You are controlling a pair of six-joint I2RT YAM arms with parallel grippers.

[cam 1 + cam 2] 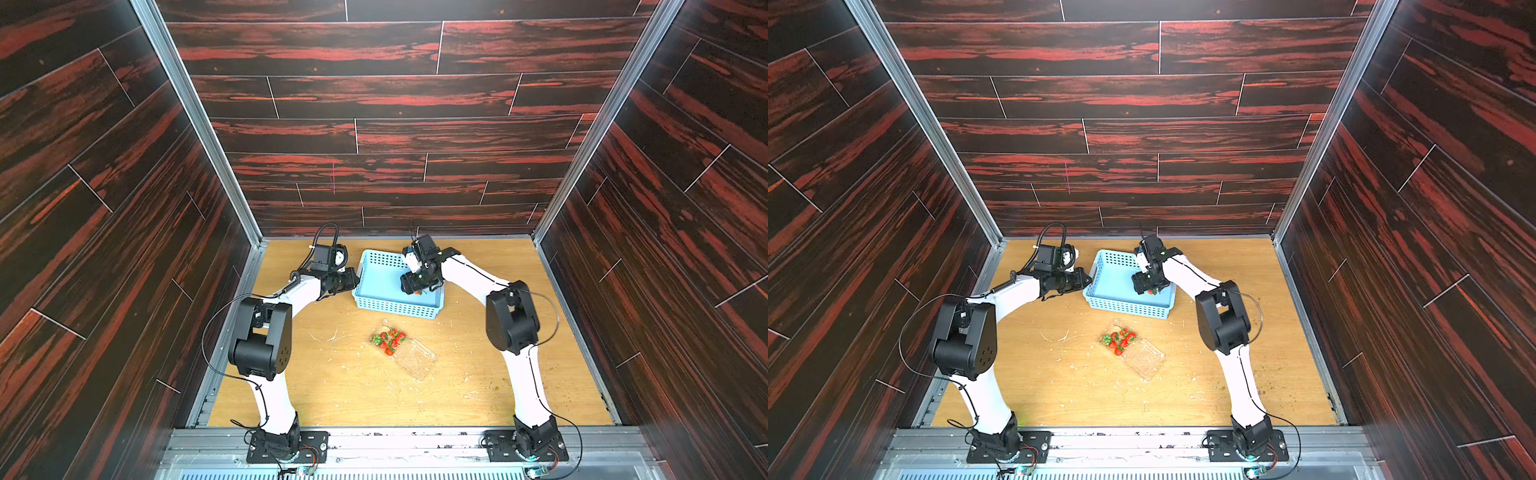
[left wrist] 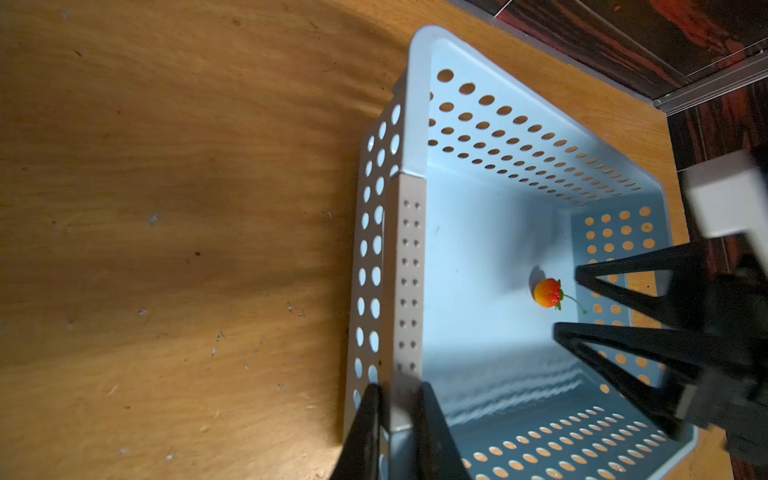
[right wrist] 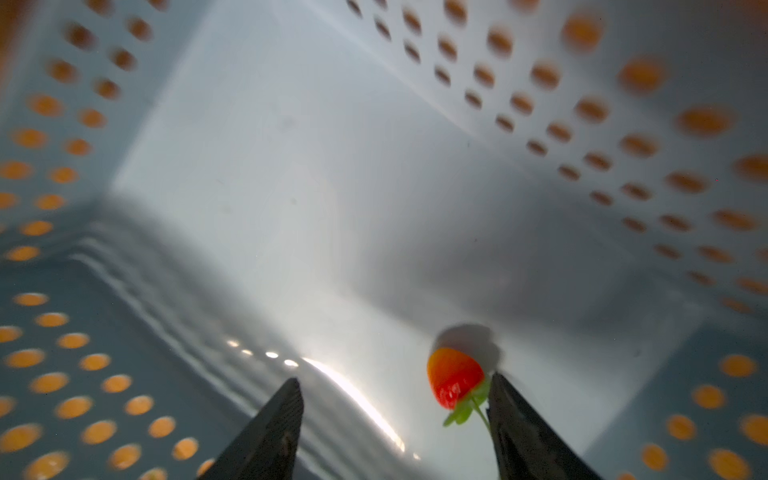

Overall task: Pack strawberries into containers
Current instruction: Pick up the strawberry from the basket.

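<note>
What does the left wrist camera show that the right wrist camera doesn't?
Only the left wrist view shows the left gripper shut on the blue basket at its side wall, the wooden table outside it, and the right gripper seen from outside. Only the right wrist view gives a close-up of the strawberry, its green cap beside one finger. Both show that single strawberry on the basket floor, the perforated walls, and the right gripper open around it.
</note>
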